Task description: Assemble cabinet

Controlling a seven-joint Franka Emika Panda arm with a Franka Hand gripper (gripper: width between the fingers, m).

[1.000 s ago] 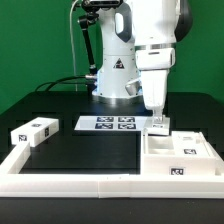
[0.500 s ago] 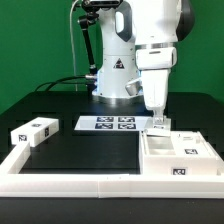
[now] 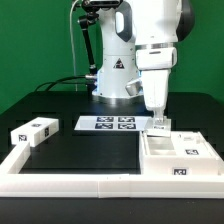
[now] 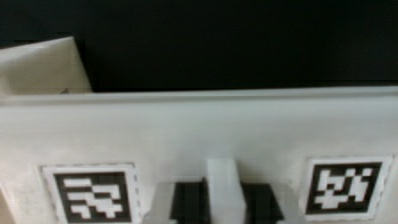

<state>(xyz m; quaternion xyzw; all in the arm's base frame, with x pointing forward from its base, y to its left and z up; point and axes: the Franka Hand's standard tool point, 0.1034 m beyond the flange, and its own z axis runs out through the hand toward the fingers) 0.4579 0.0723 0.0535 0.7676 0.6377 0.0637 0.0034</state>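
The cabinet point(image 3: 182, 158) is a white open box with small tags, standing at the exterior view's right on the black table. My gripper point(image 3: 160, 123) holds a separate white panel at its far wall. In the wrist view the held white panel point(image 4: 214, 125) fills the lower part of the frame, with a tag on each side. My gripper point(image 4: 222, 198) has its two dark fingers point(image 4: 185, 200) pressed on either side of a thin upright white handle of this panel. A separate small white tagged block point(image 3: 33, 130) lies at the exterior view's left, far from the gripper.
The marker board point(image 3: 108, 124) lies behind the middle of the table, before the robot base. Long white border rails point(image 3: 70, 182) run along the front and left edges. A pale flat corner point(image 4: 45, 70) of the cabinet shows beyond the held panel in the wrist view.
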